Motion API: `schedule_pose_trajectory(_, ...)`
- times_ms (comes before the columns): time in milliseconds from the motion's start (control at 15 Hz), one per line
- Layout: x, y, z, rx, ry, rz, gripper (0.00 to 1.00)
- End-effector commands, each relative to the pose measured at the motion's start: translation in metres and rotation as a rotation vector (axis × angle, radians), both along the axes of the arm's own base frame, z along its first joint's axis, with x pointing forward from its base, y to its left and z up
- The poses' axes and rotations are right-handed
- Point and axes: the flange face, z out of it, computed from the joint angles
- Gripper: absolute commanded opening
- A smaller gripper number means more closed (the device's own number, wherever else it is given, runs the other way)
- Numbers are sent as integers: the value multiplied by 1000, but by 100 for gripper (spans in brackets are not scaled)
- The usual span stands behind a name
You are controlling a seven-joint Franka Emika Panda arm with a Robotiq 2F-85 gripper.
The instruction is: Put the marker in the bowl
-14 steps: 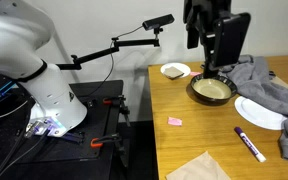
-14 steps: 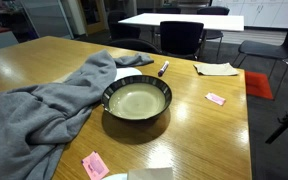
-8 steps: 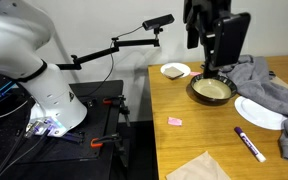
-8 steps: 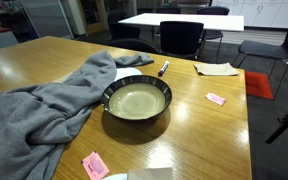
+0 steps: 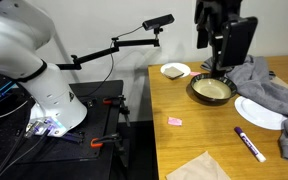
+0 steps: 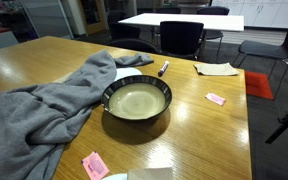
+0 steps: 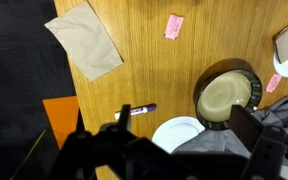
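On the table (image 5: pixel 184 140), marker (image 5: pixel 250 143) lengthwise toward bowl (image 5: pixel 210 90)

Even indoor light, soft glare on the wooden table (image 6: pixel 44 62), low-resolution frames, dark blurred wrist foreground

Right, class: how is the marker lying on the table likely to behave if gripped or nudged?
The marker looks slim and rigid, so probably light and stiff. Its round barrel lies flat on the smooth wooden table, so a sideways nudge may roll it. The barrel could slip in a loose grip.
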Motion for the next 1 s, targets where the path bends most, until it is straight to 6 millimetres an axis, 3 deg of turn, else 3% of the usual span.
schedule_pose_trajectory(0, 38, 7, -4, 19, -6, -157, 100)
schedule_pose_trajectory(467, 101, 17, -26, 70, 33, -512, 100)
schedule_pose_trajectory(933, 145, 9, -77, 92, 88, -883, 100)
